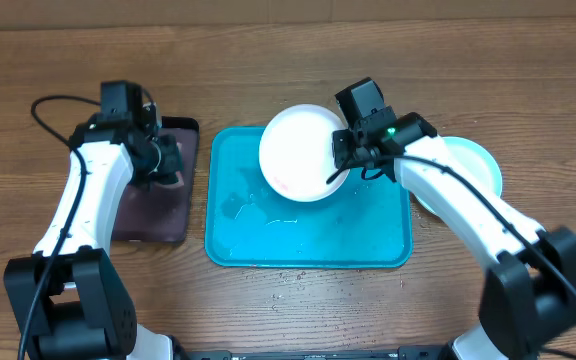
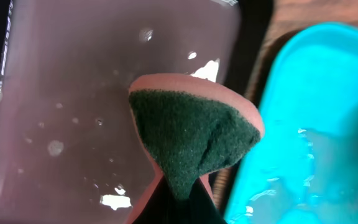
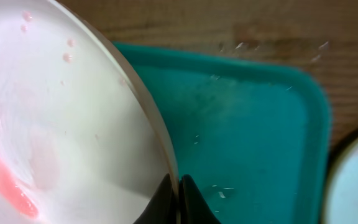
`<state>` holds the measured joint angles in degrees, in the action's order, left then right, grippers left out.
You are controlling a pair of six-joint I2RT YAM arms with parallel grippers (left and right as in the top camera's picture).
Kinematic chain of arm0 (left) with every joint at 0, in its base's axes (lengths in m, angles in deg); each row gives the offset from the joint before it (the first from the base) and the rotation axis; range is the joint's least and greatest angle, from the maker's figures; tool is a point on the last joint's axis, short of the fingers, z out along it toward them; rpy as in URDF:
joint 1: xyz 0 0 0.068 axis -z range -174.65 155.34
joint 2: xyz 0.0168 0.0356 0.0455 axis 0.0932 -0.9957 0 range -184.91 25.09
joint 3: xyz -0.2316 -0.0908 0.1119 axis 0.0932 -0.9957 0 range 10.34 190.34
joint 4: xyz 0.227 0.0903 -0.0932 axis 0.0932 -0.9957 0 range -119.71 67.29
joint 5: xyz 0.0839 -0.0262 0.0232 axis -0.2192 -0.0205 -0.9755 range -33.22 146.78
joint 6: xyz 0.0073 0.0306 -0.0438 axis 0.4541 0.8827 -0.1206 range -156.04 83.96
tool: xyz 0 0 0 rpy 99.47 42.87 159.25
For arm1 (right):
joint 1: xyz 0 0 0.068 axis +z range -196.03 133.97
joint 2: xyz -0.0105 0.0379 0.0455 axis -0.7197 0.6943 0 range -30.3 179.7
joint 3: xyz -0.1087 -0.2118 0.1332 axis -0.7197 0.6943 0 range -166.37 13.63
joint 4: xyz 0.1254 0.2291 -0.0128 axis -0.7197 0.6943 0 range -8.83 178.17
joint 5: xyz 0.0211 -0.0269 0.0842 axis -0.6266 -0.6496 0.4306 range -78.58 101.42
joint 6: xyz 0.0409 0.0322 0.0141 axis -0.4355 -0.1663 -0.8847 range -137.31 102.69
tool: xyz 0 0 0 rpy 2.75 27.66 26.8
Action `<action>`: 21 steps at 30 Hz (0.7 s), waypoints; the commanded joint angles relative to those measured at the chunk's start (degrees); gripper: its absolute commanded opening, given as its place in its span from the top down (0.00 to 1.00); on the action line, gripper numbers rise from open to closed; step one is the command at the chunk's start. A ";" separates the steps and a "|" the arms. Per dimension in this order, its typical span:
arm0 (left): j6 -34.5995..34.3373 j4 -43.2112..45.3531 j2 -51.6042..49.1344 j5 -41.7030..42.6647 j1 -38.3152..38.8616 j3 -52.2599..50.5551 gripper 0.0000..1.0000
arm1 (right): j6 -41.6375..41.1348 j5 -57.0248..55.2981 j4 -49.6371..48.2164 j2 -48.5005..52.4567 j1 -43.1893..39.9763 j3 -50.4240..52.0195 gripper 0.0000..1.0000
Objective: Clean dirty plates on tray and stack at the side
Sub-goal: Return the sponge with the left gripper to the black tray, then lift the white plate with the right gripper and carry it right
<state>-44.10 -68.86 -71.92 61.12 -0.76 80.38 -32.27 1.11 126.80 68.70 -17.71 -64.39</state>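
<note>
Right gripper [image 1: 344, 160] pinched on rim of white plate [image 1: 296, 150] — plate tilted over far edge of tray [image 1: 308, 250]. Left gripper [image 1: 173, 158] clamps sponge [image 2: 191, 134] left of tray. Light blue plate [image 1: 473, 165] right of tray.

We see bright, even light, white glare on the wet dark tray [image 2: 73, 93] and teal tray [image 1: 368, 235], and blurred wrist views.

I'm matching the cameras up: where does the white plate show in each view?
Overhead: white plate at top centre, over the teal tray's far edge, in the right claw.
Left wrist: not in it.
Right wrist: plate fills the left side.
Shared landmark: the teal tray.
</note>
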 commanded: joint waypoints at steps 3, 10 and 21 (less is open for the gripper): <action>5.38 5.68 1.40 2.54 -2.62 -4.85 0.96 | 3.72 -23.82 -1.86 -4.00 6.16 -1.90 0.96; 5.79 9.97 1.40 -4.00 -2.86 -8.41 0.92 | 6.99 -42.10 -4.00 -3.96 12.92 -1.90 0.96; 5.70 10.19 1.40 -4.76 -2.86 -8.79 0.48 | 10.95 -56.41 -8.59 -3.96 18.82 -1.88 0.96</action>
<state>-38.81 -58.88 -71.92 57.30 -3.43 72.08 -22.20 -48.48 118.89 66.01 0.34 -64.70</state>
